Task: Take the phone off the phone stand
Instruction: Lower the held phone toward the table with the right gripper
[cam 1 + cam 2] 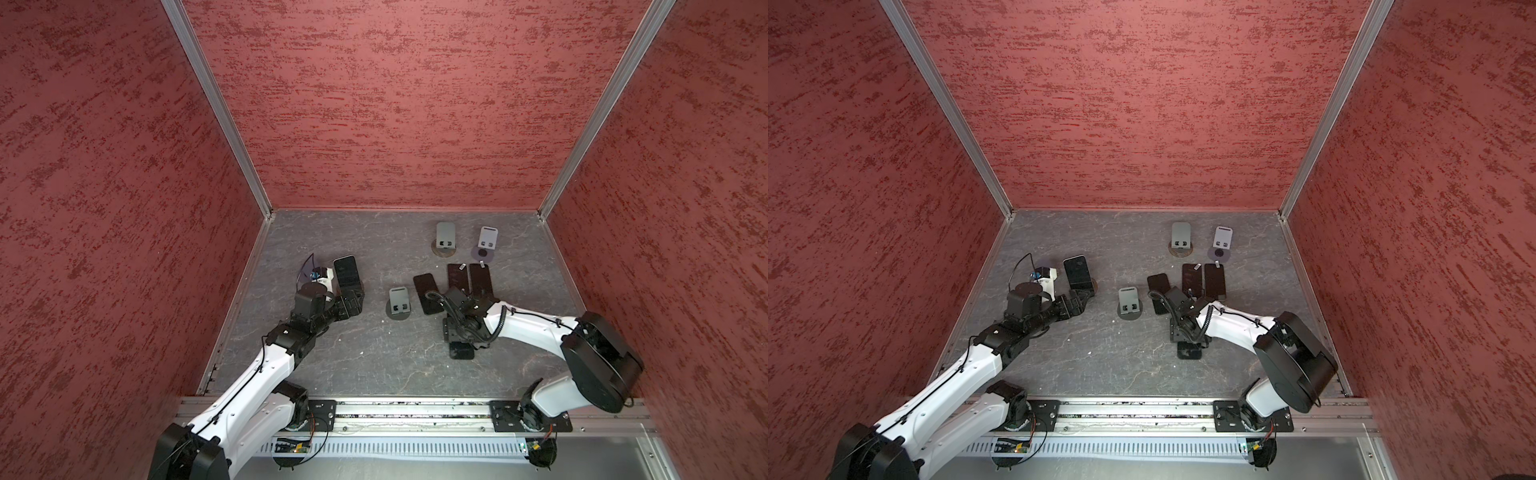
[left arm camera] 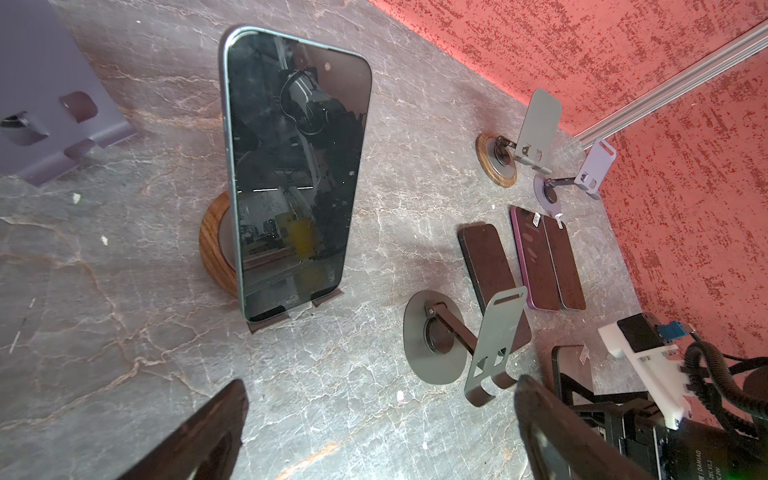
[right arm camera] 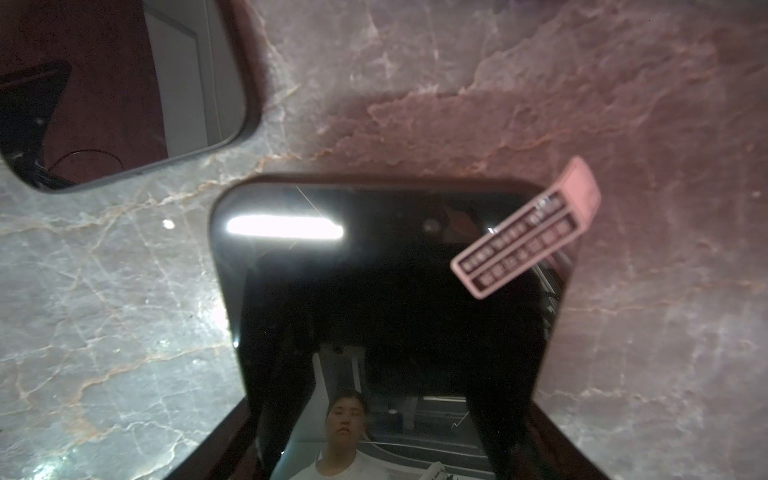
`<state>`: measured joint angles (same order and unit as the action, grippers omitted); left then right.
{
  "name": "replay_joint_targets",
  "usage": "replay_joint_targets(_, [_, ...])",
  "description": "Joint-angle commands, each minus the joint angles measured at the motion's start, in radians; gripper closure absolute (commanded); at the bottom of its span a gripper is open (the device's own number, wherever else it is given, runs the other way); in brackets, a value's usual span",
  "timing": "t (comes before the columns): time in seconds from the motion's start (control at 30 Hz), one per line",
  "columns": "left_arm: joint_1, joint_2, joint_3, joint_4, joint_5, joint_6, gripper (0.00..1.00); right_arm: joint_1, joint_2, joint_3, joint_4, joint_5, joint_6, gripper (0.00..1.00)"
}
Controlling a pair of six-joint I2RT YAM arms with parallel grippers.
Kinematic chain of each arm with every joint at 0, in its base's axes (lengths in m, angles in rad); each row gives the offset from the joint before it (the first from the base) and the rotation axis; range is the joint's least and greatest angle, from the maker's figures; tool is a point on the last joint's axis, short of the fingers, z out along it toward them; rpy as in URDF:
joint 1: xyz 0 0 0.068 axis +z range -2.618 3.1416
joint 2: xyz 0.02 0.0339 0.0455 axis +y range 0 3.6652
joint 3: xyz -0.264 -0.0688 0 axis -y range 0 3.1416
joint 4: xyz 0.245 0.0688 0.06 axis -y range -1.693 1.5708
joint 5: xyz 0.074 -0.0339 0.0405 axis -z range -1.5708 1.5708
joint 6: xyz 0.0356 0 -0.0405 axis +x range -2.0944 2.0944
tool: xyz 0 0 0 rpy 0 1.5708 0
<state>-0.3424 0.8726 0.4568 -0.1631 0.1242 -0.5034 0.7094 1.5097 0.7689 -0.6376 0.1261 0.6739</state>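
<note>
A dark phone (image 1: 347, 274) (image 1: 1077, 272) (image 2: 291, 174) leans upright in a phone stand with a round wooden base (image 2: 214, 249), at the left of the table. My left gripper (image 1: 353, 301) (image 1: 1079, 301) (image 2: 382, 432) is just in front of it, open, with nothing between its fingers (image 2: 208, 432). My right gripper (image 1: 459, 340) (image 1: 1187, 338) (image 3: 386, 411) points down near the middle right. It is shut on the sides of another black phone (image 3: 395, 291) (image 1: 462, 352) that carries a small label (image 3: 528, 232), low over the table.
Three empty stands (image 1: 400, 301) (image 1: 445, 237) (image 1: 487, 241) stand mid-table and at the back right. Three phones (image 1: 428, 293) (image 1: 457, 280) (image 1: 481, 280) lie flat between them. A purple-grey stand (image 2: 50, 104) shows beside the left phone. Red walls close in three sides.
</note>
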Motion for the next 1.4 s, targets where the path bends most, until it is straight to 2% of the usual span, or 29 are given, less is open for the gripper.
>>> replay_joint_targets(0.0, [0.006,0.002,-0.012,0.020,0.005,0.007,0.00,-0.004,0.013,-0.015,0.010,-0.018,0.020,0.29])
replay_joint_targets(0.67, [0.006,0.000,-0.018,0.016,-0.007,0.023,0.00,-0.004,-0.001,-0.037,0.024,-0.082,0.006,0.22])
replay_joint_targets(1.07, [0.006,-0.007,-0.017,0.010,-0.009,0.024,0.00,-0.004,0.003,-0.049,0.049,-0.081,0.005,0.20])
replay_joint_targets(1.37, [0.006,0.000,-0.018,0.011,-0.010,0.023,0.00,-0.004,-0.009,-0.038,0.030,-0.036,0.007,0.17])
